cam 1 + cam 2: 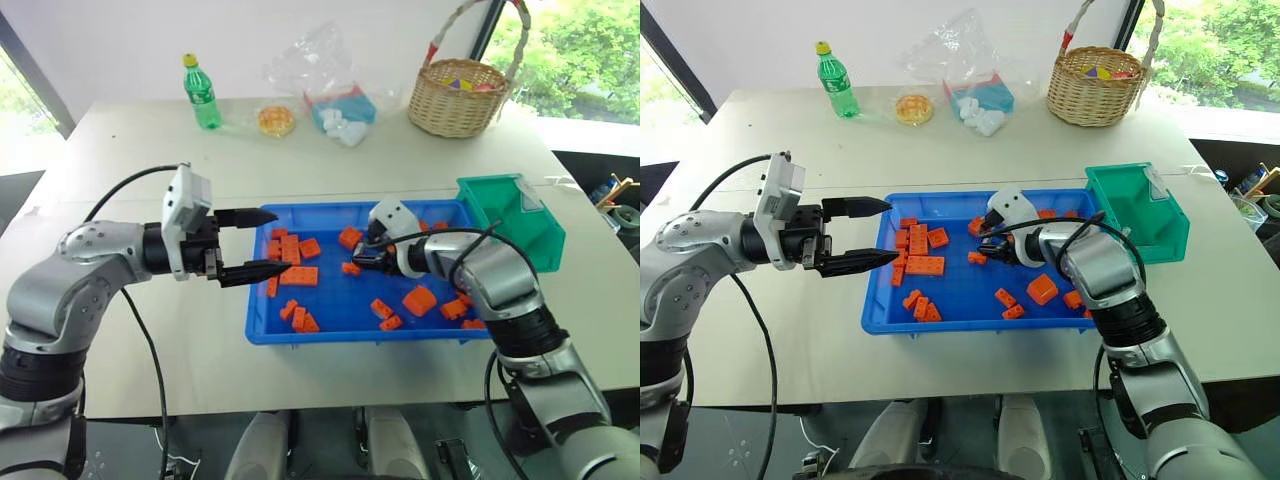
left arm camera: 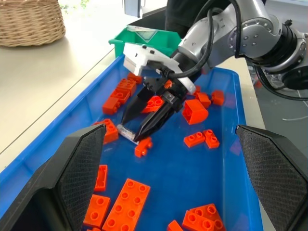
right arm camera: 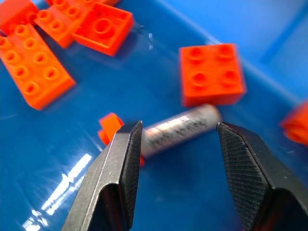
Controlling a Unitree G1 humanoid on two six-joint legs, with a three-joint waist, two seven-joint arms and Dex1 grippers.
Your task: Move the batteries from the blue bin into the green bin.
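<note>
With our right tool [image 3: 175,144] apart over the battery [image 3: 180,129] lying among orange bricks [image 3: 211,72] in the blue bin [image 1: 330,330], we should straddle its middle squarely before squeezing.

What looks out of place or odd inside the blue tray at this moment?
One silvery battery lies on its side on the floor of the blue bin among the orange bricks, the only item there that is not a brick. The right gripper is open with a finger on each side of it. Nothing looks spilled or damaged.
</note>
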